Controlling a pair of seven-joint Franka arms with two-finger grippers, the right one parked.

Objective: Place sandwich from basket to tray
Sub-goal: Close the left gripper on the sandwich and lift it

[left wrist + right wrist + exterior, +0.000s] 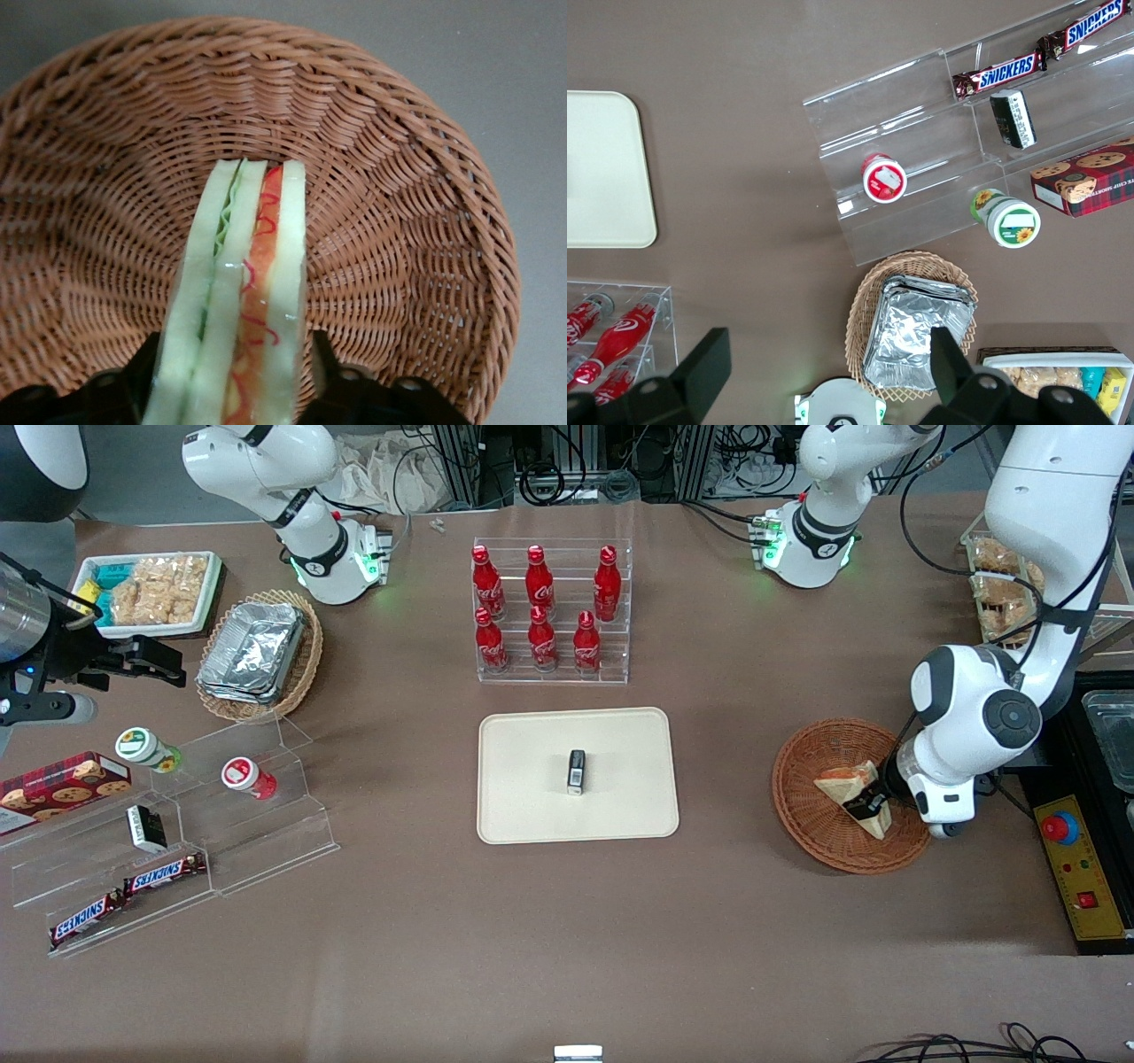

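wicker filled most of the left wrist view, where the reddish-brown basket [416, 221] curved around the sandwich [239, 301], whose edge showed pale bread with green and red-orange layers. gripper [232, 376] fingers [133, 390] stood one on each flat face of the wedge, pressed against the bread, so the tool was clamped on the sandwich. from the front, the sandwich [846, 784] lay inside the basket [797, 793] toward the working arm's end of the table, and the gripper [866, 806] reached down onto it from the white arm above the basket's rim. whether the wedge rested on the weave or hung just clear of it could not be told. the cream tray [532, 779] sat well apart from the basket at the middle of the table, with a small dark box [576, 771] lying on it. red bottles [540, 607] stood in a clear rack farther from the front camera than the tray. toward the parked arm's end lay a tan basket of foil containers [257, 651], a white tray of snacks [155, 589] and clear stepped shelves [204, 841] with snickers bars [164, 874].
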